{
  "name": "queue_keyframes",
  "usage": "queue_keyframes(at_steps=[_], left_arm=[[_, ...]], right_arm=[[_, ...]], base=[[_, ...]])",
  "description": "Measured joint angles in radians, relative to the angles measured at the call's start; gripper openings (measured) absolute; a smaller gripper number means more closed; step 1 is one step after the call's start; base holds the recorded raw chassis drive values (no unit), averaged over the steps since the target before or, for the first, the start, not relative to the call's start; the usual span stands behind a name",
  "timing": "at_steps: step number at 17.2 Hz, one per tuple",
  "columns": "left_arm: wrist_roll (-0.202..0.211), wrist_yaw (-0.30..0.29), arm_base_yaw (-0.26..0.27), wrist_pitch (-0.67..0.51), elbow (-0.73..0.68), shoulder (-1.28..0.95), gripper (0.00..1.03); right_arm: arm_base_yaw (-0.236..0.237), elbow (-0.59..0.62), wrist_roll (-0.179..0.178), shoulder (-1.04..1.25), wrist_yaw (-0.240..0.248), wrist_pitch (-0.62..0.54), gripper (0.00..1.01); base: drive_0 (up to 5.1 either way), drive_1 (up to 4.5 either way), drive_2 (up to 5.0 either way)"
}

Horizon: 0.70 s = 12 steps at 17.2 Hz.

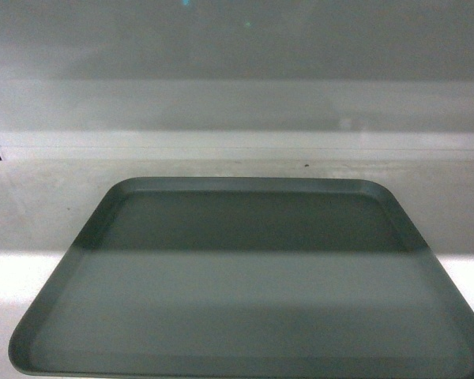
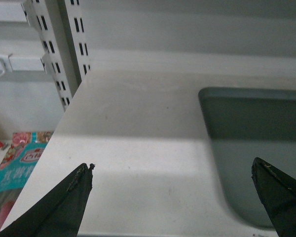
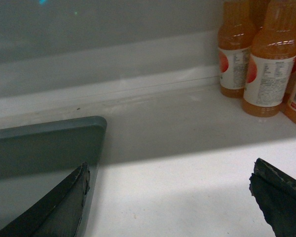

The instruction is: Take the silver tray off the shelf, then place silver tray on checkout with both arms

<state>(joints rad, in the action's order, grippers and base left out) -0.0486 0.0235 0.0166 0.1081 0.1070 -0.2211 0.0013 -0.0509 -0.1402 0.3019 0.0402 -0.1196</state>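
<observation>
Both pincers gape wide, holding nothing: left pincer, right pincer. Each is still short of the silver tray, flat on the shelf. Orange bottles stand well right.

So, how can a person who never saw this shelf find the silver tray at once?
Look at the white shelf with its white back panel. The silver tray lies flat on it, left of the orange bottles. It is the only wide, grey, low-rimmed rectangle with rounded corners; the bottles stand upright and tall.
</observation>
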Motion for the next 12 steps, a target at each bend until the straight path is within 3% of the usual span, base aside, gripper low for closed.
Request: queue_keyframes(at_steps=[1, 4, 8, 12], left_arm=[[0.000, -0.013, 0.007, -0.057, 0.006, -0.041, 0.98], [-0.004, -0.061, -0.002, -0.253, 0.017, -0.247, 0.98], [-0.019, -0.087, -0.033, -0.559, 0.029, -0.595, 0.98], [-0.022, -0.092, -0.056, -0.810, 0.085, -0.946, 0.98]], right_arm=[[-0.018, 0.000, -0.001, 0.086, -0.033, -0.077, 0.98], [-0.006, -0.018, 0.009, 0.378, -0.085, -0.340, 0.98], [0.063, -0.072, 0.059, 0.716, -0.089, -0.612, 0.98], [0.140, -0.127, 0.087, 0.988, -0.067, -0.784, 0.98]], base=[[0.0, 0.00, 0.0], [0.0, 0.00, 0.0], [0.0, 0.00, 0.0], [0.0, 0.00, 0.0]])
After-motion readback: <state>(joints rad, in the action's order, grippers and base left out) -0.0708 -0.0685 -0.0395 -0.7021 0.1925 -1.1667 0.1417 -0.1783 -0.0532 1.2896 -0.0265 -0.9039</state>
